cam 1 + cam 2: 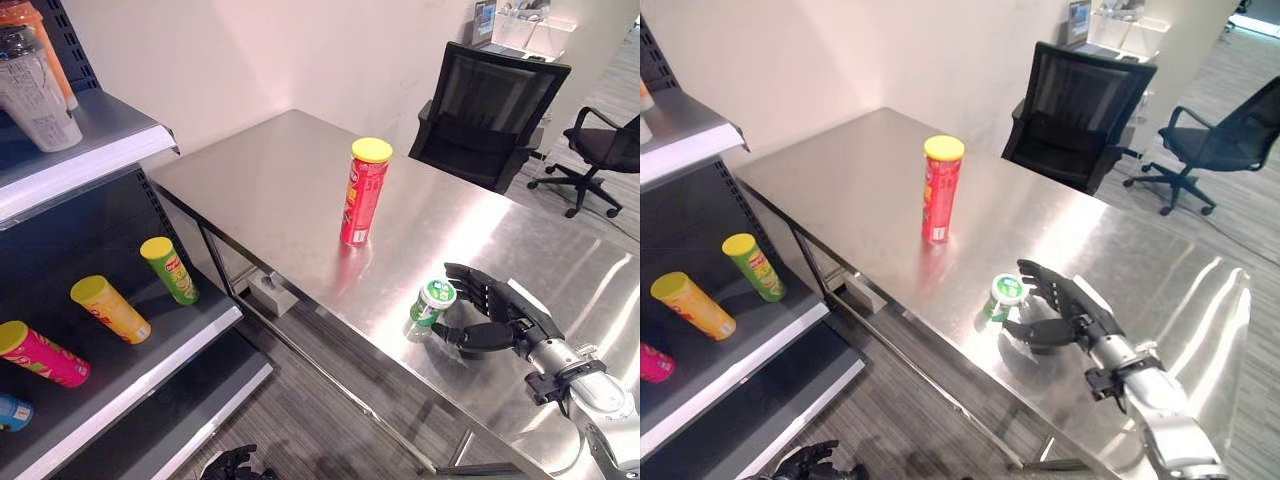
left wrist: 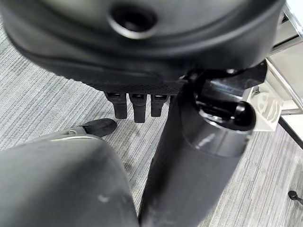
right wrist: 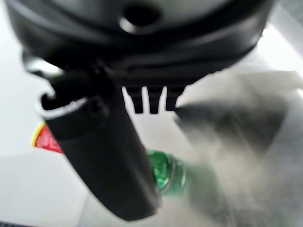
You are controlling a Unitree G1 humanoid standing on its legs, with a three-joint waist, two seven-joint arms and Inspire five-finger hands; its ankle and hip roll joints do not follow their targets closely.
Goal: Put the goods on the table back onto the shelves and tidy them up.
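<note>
On the left stood the shelves [image 1: 120, 135], and a fair part of the job looked done there. The upper shelf held bottles [image 1: 35, 95], cut off at the edge. The lower shelf carried a pink can [image 1: 45, 355], a yellow can [image 1: 110, 308] and a green can [image 1: 170, 270], all standing upright. A blue thing [image 1: 12, 412] at the very edge was too cut off to name.

Low down by the floor hung the left robot hand [image 1: 805, 462], idle, its fingers [image 2: 134, 105] loosely bent and holding nothing.

On the steel table [image 1: 270, 180] two goods were left. A red can [image 1: 365, 192] with a yellow lid stood upright near the middle, well apart from any hand. Nearer the front edge stood a small green jar [image 1: 432, 303] with a white and green cap.

The right robot hand [image 1: 497, 310] lay just beside that jar, fingers spread wide and thumb swung under, cupping toward it without closing. Whether a fingertip touched the jar I could not tell; in the wrist view the thumb [image 3: 104, 161] covered half of it.

Behind the table stood a black chair [image 1: 490, 110], and another chair [image 1: 595, 150] off to the right.
</note>
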